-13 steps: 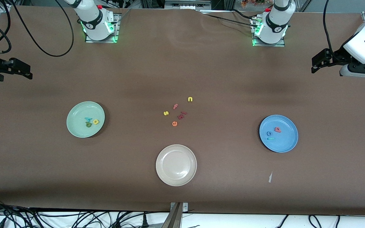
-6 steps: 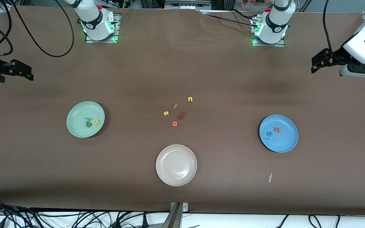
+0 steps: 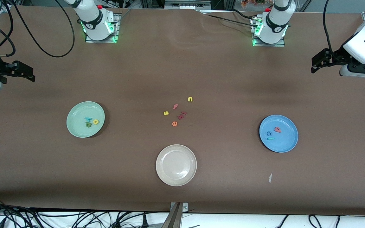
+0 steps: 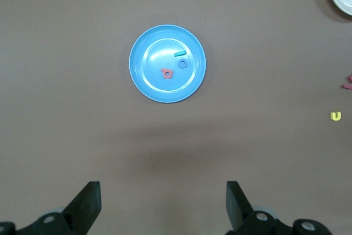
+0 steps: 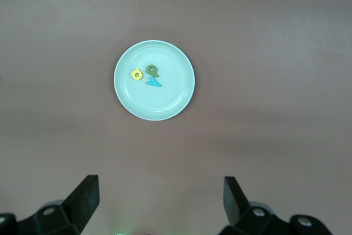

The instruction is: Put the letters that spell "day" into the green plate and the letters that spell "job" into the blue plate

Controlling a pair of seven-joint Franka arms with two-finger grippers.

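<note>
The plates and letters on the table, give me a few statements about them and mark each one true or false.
1. The green plate holds three letters: yellow, dark green and teal. True.
2. The beige-white plate holds the orange letter. False: it holds nothing; the orange letter lies on the table among the loose letters, farther from the front camera.
3. The blue plate holds a salmon-red letter, a blue ring and a teal piece. True.
4. The left tool is shut on a letter. False: the left tool is open and empty, over bare table at the left arm's end.
5. The right tool hangs open, holding nothing. True.
</note>
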